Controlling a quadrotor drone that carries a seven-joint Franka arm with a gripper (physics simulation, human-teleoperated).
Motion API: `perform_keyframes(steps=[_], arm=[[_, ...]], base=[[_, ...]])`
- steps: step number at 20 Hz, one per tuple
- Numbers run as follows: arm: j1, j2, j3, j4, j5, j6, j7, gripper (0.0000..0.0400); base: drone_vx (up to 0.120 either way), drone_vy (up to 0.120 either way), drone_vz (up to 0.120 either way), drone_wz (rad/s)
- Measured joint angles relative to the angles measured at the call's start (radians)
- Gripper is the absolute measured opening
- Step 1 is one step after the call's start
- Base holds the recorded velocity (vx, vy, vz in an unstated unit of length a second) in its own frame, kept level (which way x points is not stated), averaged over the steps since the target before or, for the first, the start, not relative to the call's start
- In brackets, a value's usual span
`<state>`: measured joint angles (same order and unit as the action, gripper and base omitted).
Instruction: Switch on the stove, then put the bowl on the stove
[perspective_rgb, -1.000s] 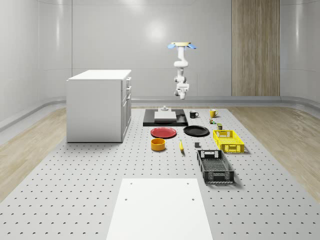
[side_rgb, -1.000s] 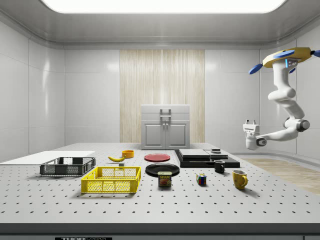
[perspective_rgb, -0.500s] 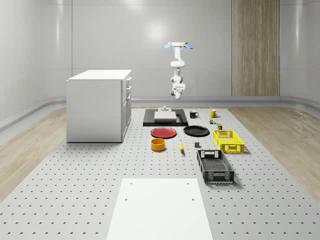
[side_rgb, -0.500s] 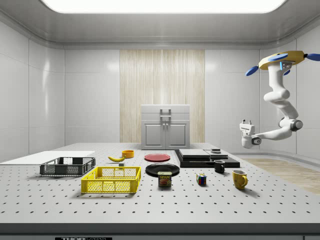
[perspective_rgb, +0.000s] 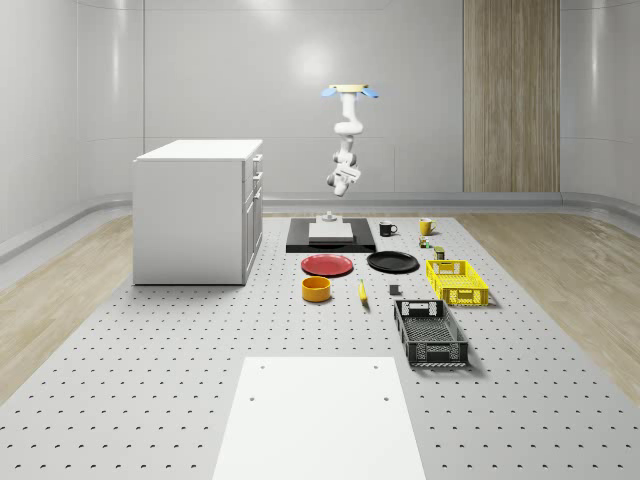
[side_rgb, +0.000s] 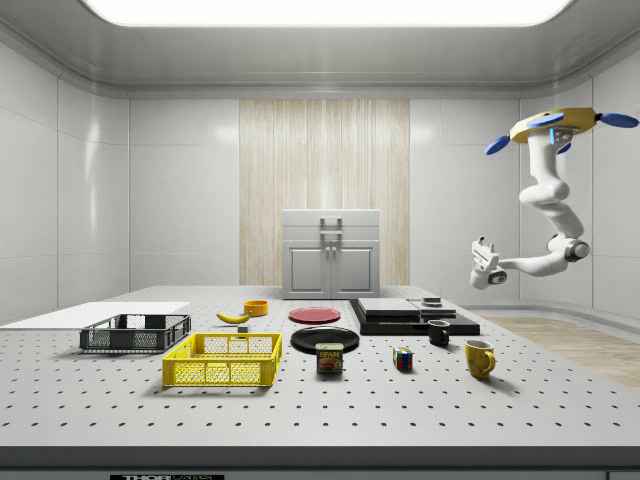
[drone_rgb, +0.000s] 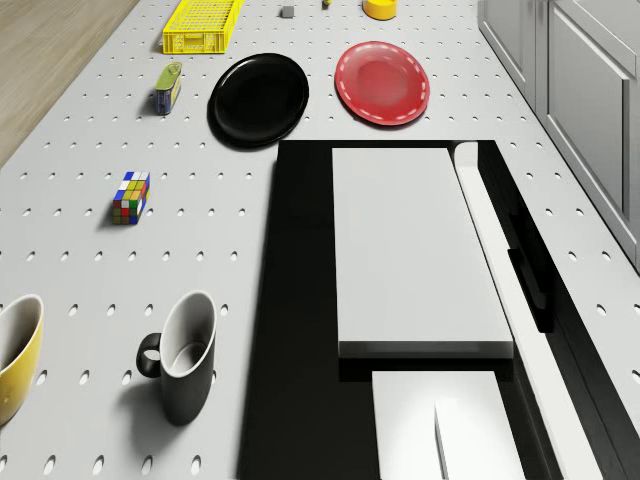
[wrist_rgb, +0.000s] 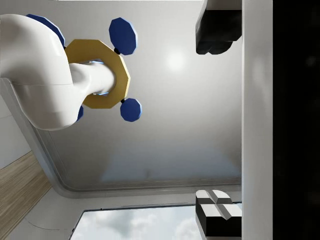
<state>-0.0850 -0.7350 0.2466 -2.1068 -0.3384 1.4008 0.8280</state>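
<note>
The stove (perspective_rgb: 330, 236) is a black slab with a pale block on top (drone_rgb: 415, 250), lying at the table's far end (side_rgb: 410, 313). The orange bowl (perspective_rgb: 317, 289) sits nearer the front, beyond the red plate (drone_rgb: 380, 8), and at the side view's left (side_rgb: 256, 307). The drone (perspective_rgb: 350, 91) hovers high past the stove's far end (side_rgb: 555, 125). Its arm reaches toward the stove. The gripper (side_rgb: 482, 262) hangs well above the stove's far edge (perspective_rgb: 340, 180), tilted upward. In the wrist view its fingers (wrist_rgb: 215, 35) stand wide apart, the gripper (wrist_rgb: 216, 125) open and holding nothing.
A red plate (perspective_rgb: 328, 264) and a black plate (perspective_rgb: 392, 262) lie before the stove. A black mug (drone_rgb: 185, 360), a yellow mug (perspective_rgb: 426, 226), a cube (drone_rgb: 131, 196) and a can (drone_rgb: 167, 88) sit beside it. Baskets (perspective_rgb: 457, 280) (perspective_rgb: 430, 332) and a cabinet (perspective_rgb: 198, 210) flank the table.
The drone and arm have drifted toward the whole-scene view's left, closer to the stove. The gripper has swung from pointing upward to tilting over to one side.
</note>
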Motion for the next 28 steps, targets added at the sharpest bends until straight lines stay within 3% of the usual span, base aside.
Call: perform_keyframes(steps=[4, 9, 12, 15, 21, 28], arm=[[-0.068, -0.024, 0.196, -0.104, -0.291, 0.015, 0.05, 0.04], [-0.223, -0.088, 0.511, -0.392, -0.83, 0.024, 0.196, 0.04], [-0.366, -0.131, 0.673, -0.573, -1.149, -0.014, 0.328, 0.04], [-0.529, -0.171, 0.792, -0.689, -1.382, -0.082, 0.456, 0.04], [-0.777, -0.241, 0.925, -0.772, -1.592, -0.197, 0.624, 0.04], [-0.902, -0.299, 0.986, -0.788, -1.643, -0.235, 0.707, 0.04]], base=[[0.0, -0.12, 0.0, 0.0], [0.0, -0.12, -0.048, 0.0], [0.0, -0.12, -0.12, 0.0], [0.013, -0.12, -0.12, 0.0], [0.12, -0.033, -0.12, 0.0], [0.12, 0.0, -0.12, 0.0]])
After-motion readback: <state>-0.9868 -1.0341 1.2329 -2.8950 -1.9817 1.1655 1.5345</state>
